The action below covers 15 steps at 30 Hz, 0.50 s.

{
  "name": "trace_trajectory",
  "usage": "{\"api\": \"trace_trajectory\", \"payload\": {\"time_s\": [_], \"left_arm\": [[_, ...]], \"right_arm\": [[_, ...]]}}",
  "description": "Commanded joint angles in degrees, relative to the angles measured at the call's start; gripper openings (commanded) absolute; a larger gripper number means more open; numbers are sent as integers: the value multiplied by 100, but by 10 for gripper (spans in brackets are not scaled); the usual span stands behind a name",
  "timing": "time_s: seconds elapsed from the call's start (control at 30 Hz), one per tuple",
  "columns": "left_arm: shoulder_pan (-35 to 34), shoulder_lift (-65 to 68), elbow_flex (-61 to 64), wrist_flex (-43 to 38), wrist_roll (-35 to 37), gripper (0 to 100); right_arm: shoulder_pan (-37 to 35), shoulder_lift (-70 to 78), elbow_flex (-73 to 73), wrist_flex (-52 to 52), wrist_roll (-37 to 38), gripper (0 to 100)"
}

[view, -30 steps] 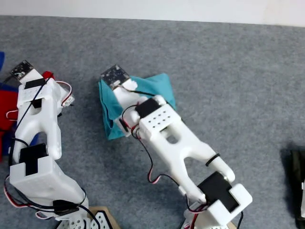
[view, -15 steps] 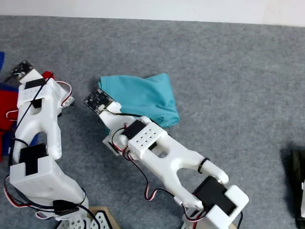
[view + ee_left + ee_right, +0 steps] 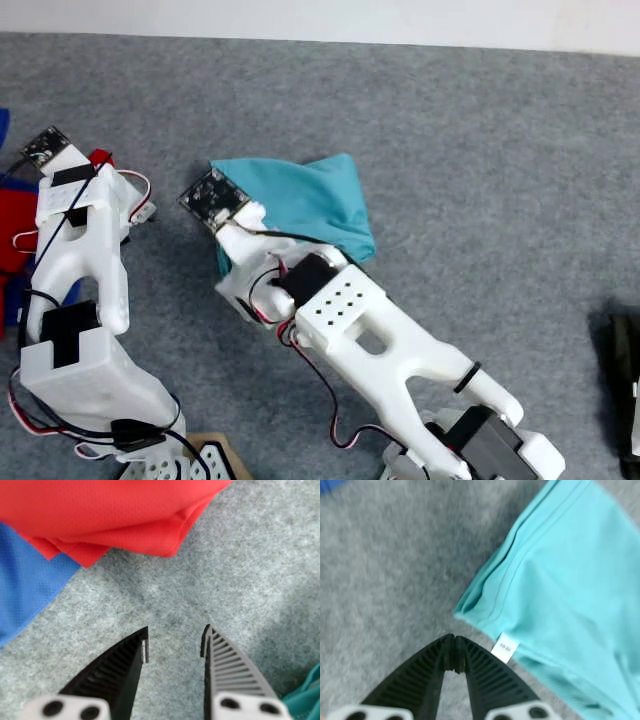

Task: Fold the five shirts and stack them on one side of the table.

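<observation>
A: Layout?
B: Grey table (image 3: 500, 150). Right arm (image 3: 340, 310) stretches from the near edge toward the middle; left arm (image 3: 75, 240) stands at the left side.
A: Shirts?
B: Teal shirt (image 3: 300, 200) lies bunched mid-table, left of centre, with the right arm's wrist over its near-left corner. Red shirt (image 3: 100, 510) lies on top of the blue shirt (image 3: 25, 585) at the far left edge, by the left arm.
A: Grippers?
B: Left gripper (image 3: 176, 630): jaws apart, nothing between them, over bare table near the red shirt's edge. Right gripper (image 3: 454, 641): jaws pressed together, empty, over bare table just beside the teal hem.
A: Anything small?
B: White label (image 3: 504, 647) on that hem, right next to the fingertips.
</observation>
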<state>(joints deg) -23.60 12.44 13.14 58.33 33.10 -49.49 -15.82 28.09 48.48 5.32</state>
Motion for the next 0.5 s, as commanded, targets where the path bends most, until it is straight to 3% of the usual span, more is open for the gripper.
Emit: {"api": "trace_trajectory", "payload": {"time_s": [0.0, 0.1, 0.2, 0.47], "left_arm": [[92, -259, -22, -70, 26, 186], [110, -259, -22, -70, 26, 186], [110, -259, -22, -70, 26, 186], [110, -259, -22, -70, 26, 186]], "right_arm": [[312, 40, -286, -620, -44, 6], [435, 778, -347, -1077, 35, 6], [409, 1481, -356, -1481, 580, 6], [154, 2202, -215, -1385, 677, 6]]}}
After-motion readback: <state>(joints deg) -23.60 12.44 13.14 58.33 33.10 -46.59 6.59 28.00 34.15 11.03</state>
